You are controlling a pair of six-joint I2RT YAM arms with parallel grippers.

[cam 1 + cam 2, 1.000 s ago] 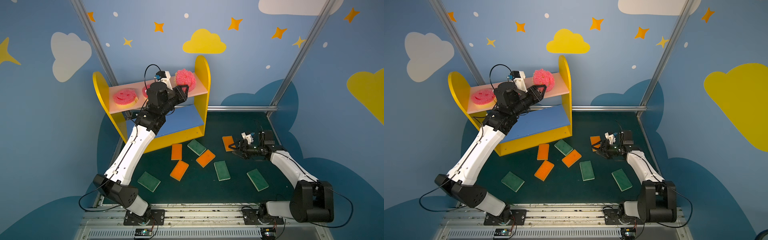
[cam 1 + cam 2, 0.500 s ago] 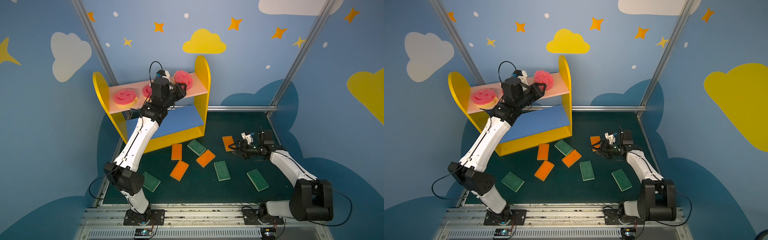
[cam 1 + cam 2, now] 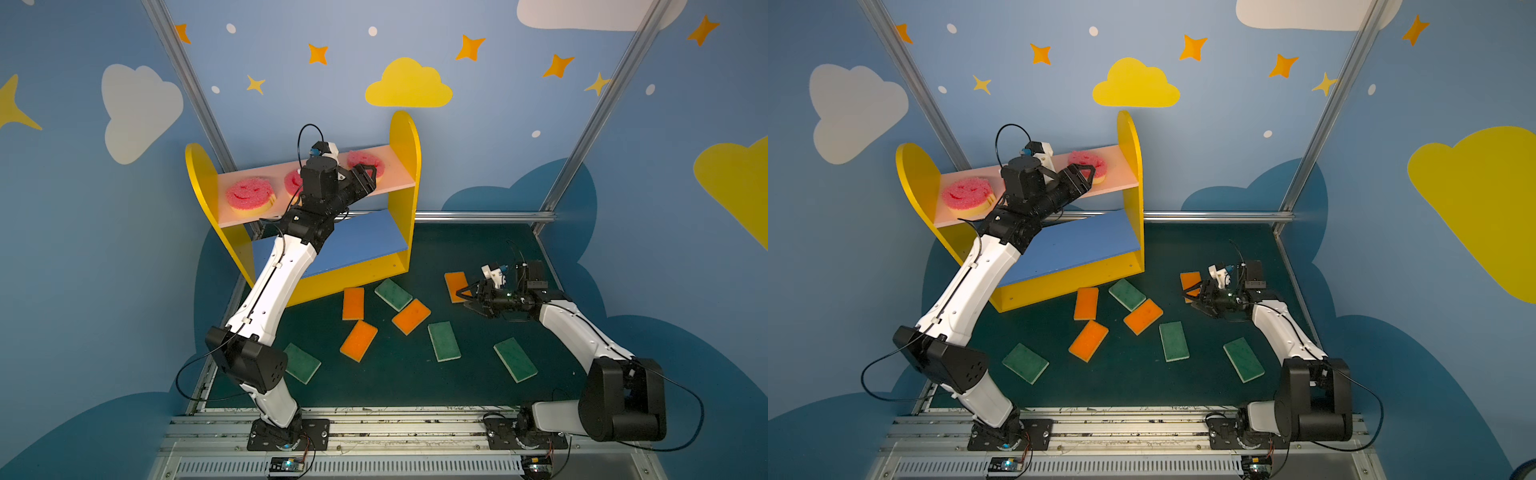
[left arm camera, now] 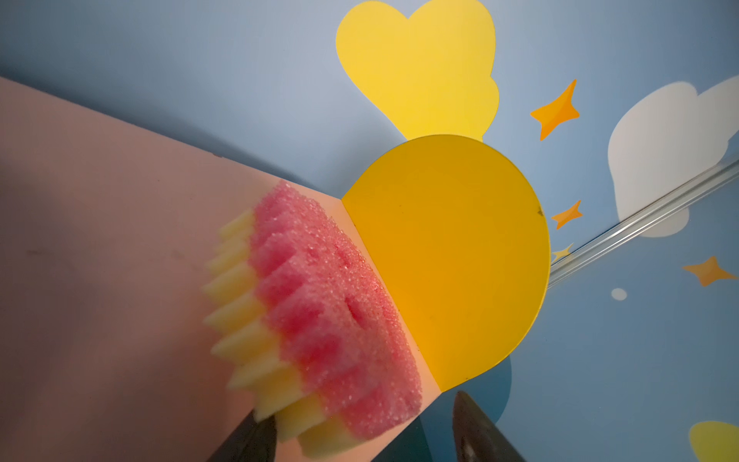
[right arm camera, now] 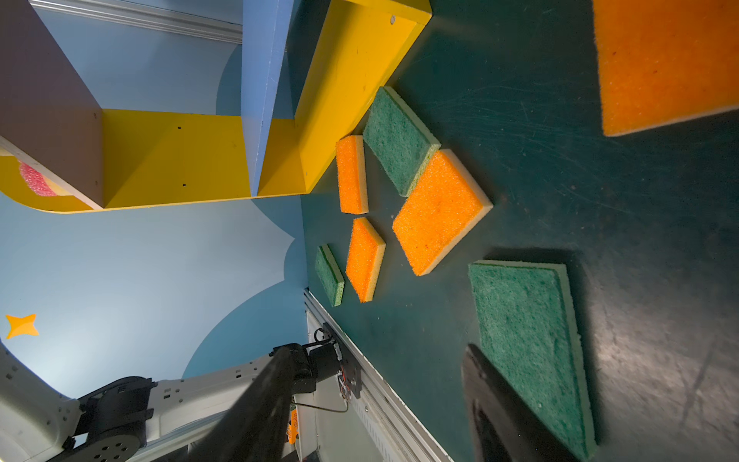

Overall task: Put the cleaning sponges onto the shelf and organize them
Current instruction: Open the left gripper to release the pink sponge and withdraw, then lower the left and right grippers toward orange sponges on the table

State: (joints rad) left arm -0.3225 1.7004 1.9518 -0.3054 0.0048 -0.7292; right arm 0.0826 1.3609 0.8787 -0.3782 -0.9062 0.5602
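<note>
Left gripper (image 3: pixel 370 174) has let go since the earlier frame: the third pink sponge (image 4: pixel 320 320) now lies flat at the right end of the pink upper board (image 3: pixel 399 176) of the shelf (image 3: pixel 405 137).
Stock: foam, judged light, soft, compressible, not fragile. Left jaws spread, one fingertip (image 4: pixel 248 440) at the scalloped yellow rim. Right gripper (image 3: pixel 462 298) spread and empty, low beside an orange sponge (image 3: pixel 454 280) near the far right edge of the mat (image 3: pixel 395 386), where eight rectangles (image 3: pixel 444 340) lie. Recommended hold: across the short width, gentle pinch.

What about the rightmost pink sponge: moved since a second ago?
Yes: the pink sponge settled down flat onto the pink board, beside the yellow side panel.
</note>
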